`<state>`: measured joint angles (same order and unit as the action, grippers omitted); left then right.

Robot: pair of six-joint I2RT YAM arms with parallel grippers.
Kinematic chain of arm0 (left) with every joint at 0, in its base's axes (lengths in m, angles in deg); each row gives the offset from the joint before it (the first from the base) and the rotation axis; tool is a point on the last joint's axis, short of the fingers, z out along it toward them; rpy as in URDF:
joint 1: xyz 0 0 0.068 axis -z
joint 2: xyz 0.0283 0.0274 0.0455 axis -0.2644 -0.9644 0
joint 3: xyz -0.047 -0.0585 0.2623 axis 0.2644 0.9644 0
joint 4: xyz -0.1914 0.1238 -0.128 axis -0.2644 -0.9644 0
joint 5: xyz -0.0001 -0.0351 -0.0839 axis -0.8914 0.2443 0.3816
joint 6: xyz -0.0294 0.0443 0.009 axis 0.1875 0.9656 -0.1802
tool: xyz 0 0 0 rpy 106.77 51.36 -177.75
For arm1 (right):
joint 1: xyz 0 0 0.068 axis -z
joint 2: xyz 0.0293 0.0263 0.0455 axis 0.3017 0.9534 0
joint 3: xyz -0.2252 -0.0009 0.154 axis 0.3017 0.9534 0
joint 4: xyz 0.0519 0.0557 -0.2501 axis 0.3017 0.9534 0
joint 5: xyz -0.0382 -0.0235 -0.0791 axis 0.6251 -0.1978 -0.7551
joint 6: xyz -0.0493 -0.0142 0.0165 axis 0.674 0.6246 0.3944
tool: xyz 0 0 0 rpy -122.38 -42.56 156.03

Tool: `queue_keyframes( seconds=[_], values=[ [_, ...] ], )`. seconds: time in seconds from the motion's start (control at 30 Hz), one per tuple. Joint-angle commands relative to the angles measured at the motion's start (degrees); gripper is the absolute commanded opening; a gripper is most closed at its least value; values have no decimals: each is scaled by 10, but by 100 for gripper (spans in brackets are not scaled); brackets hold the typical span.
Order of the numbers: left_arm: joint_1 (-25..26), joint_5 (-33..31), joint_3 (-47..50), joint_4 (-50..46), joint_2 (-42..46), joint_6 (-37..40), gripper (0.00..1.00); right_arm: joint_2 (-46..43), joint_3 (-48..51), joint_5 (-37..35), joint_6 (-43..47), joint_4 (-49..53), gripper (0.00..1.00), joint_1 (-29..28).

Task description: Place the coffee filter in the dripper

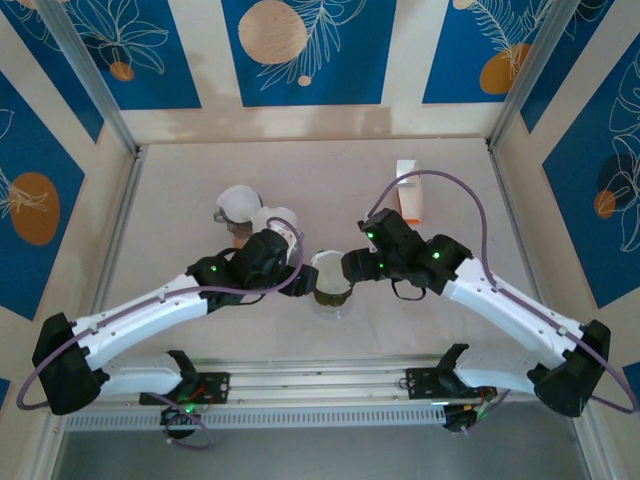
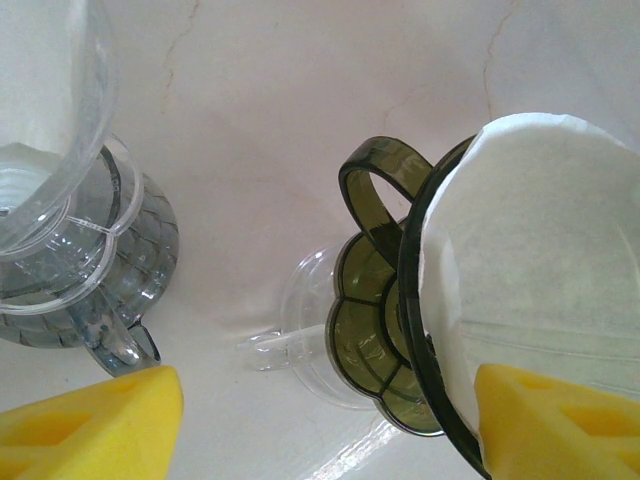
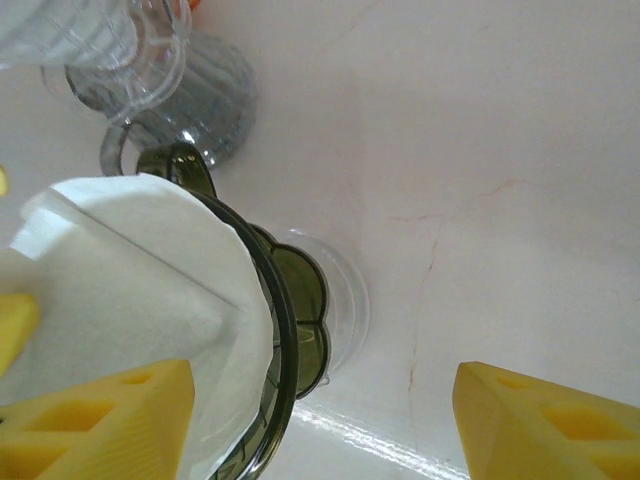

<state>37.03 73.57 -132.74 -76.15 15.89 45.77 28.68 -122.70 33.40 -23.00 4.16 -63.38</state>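
Observation:
The dark green dripper (image 1: 333, 292) stands on a clear round base at the table's middle, between my two grippers. The white coffee filter (image 1: 327, 268) sits inside its cone, its edge rising above the rim. In the left wrist view the dripper (image 2: 380, 330) and filter (image 2: 545, 260) are at right, and my left gripper (image 2: 330, 430) is open, its right finger in front of the filter. In the right wrist view the filter (image 3: 130, 290) fills the dripper (image 3: 287, 330) at left. My right gripper (image 3: 325, 425) is open, and its left finger overlaps the filter.
A clear dripper on a grey-tinted cup (image 2: 50, 90) stands just left of the green one, also seen as one of the two pale vessels (image 1: 252, 212) behind my left arm. An orange and white box (image 1: 408, 190) stands at the back right.

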Motion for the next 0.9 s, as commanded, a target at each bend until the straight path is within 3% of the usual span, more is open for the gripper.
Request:
queue_keyframes(
  seconds=[0.0, 0.53, 0.87],
  values=[
    [-7, -4, 3, -6, -1, 0, 77, -18, 5, -26, -20, -4, 70, 1],
    [-8, 2, 2, -4, -3, 0, 77, 16, 26, 40, -25, -9, 69, -4],
    [-9, 3, 4, -3, -3, 0, 77, 16, 24, 14, -40, 14, 67, -4]
  ],
)
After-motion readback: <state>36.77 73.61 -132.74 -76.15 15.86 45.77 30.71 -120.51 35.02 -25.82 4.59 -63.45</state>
